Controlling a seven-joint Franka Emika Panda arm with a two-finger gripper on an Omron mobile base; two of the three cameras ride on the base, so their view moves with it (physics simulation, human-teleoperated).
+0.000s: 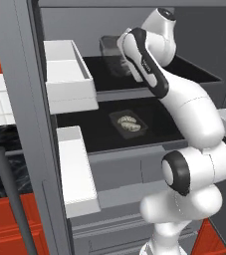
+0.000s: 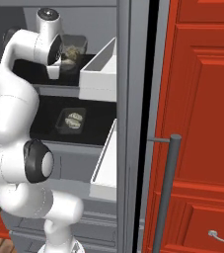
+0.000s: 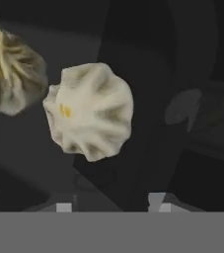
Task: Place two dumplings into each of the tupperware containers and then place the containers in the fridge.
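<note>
End effector (image 3: 111, 205) above dumplings (image 3: 89, 111) (tray-held)

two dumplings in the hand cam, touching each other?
Apart. The hand view shows a dark strip of tray floor between the centre dumpling and the left dumpling.

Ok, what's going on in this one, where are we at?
The arm is reaching into the open fridge at the upper shelf, where one tupperware container with dumplings sits at its hand. Whether the fingers grip the container cannot be told. The other container, also holding two dumplings, already rests on the shelf below. So the loading looks done and the second tray is being placed.
</note>
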